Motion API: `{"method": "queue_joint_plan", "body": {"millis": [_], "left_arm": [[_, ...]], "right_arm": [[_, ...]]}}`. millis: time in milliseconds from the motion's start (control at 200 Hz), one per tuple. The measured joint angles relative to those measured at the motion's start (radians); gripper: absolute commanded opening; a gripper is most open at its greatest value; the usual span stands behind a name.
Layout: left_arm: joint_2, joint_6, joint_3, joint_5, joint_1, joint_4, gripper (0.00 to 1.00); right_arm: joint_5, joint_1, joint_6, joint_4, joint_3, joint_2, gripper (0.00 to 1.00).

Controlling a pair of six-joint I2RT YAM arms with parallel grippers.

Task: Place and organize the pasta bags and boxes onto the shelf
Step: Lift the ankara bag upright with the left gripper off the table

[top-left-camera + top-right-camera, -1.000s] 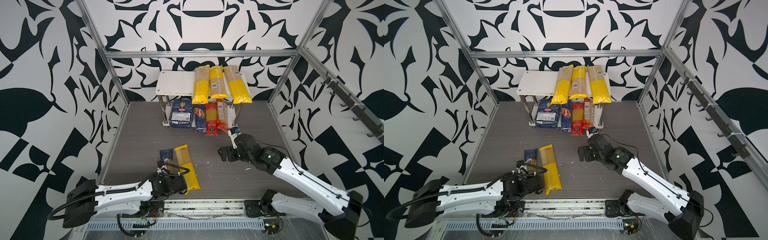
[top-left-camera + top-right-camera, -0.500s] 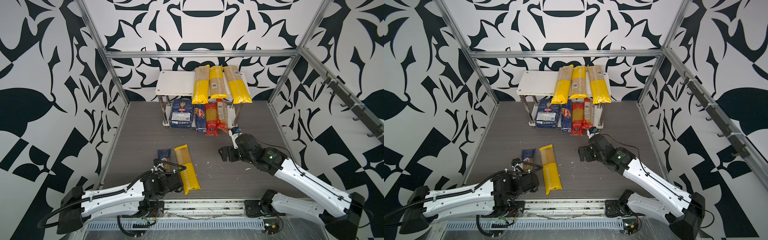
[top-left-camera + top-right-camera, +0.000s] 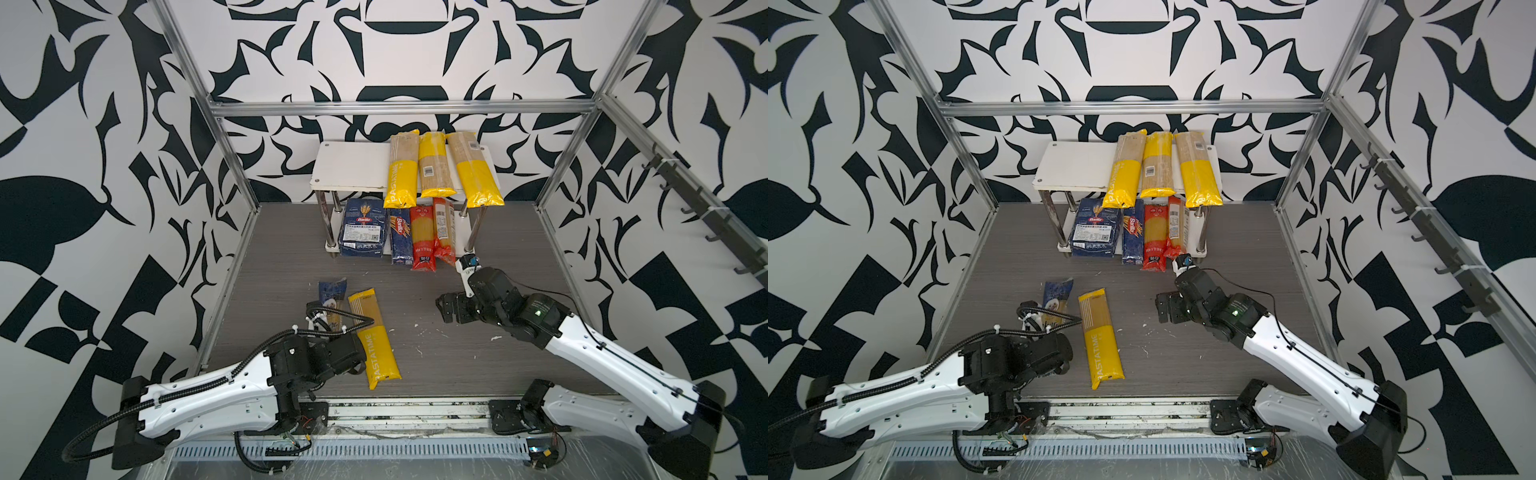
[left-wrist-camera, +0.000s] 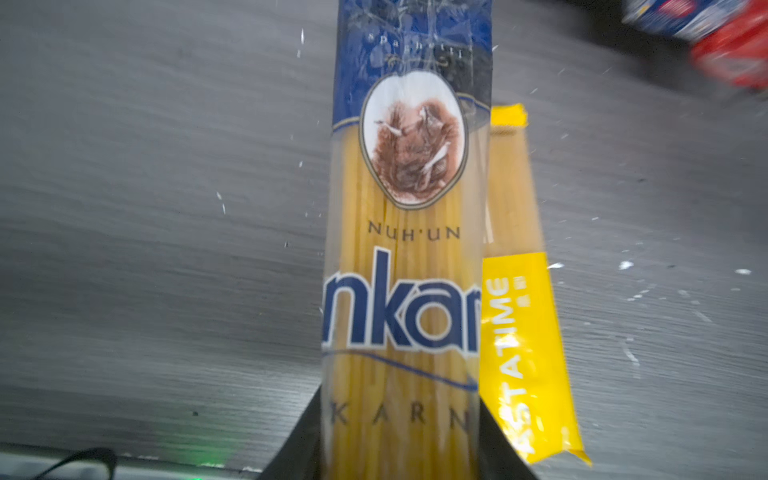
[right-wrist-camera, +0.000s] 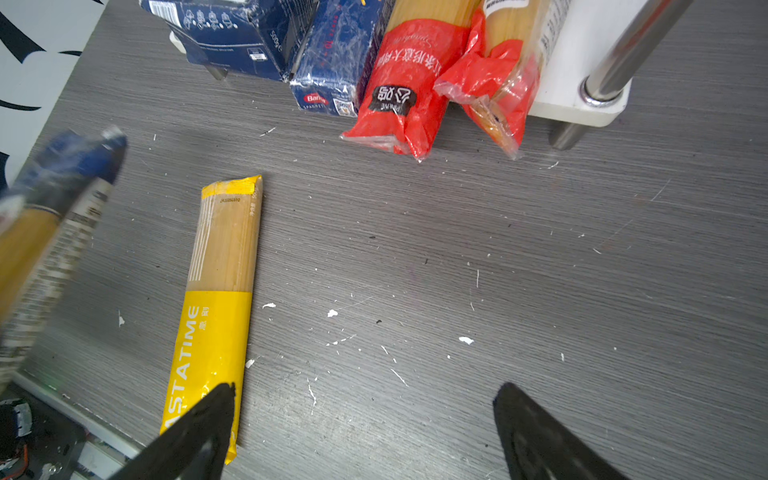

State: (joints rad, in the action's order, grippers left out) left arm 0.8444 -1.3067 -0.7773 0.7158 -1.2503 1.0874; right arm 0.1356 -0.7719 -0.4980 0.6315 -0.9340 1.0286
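On the shelf [image 3: 353, 166]: three yellow bags [image 3: 434, 170] up top, both Barilla boxes [image 3: 361, 232] and two red bags [image 3: 423, 237] below. Left to place: ankara bag [image 4: 407, 291], pinched between the left fingers [image 4: 299, 451] over the desk [image 3: 457, 365], and a fourth yellow bag [image 3: 374, 345] lying just beside it. Right fingers [image 5: 195, 436] wide apart, empty.

You have a dark grey wood-grain desk [image 3: 282, 257] sprinkled with small white crumbs [image 5: 466, 340], most of them toward 4 o'clock from its middle. Black-and-white patterned walls [image 3: 83, 124] stand behind an aluminium frame [image 3: 399, 109]. A rail of dark hooks [image 3: 712, 212] lines the wall at 3 o'clock. A slotted grey cable duct [image 3: 353, 451] lies at 6 o'clock.
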Motion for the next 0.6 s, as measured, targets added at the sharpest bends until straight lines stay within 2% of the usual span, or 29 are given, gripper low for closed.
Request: {"method": "queue_joint_plan", "body": {"millis": [245, 600], "left_arm": [[0.047, 0.106, -0.219, 0.063, 0.000, 0.106, 0.00], [0.127, 0.323, -0.494, 0.143, 0.000, 0.145, 0.00]], "right_arm": [[0.000, 0.000, 0.000, 0.000, 0.000, -0.003, 1.00], [0.000, 0.000, 0.004, 0.000, 0.000, -0.009, 1.00]]}}
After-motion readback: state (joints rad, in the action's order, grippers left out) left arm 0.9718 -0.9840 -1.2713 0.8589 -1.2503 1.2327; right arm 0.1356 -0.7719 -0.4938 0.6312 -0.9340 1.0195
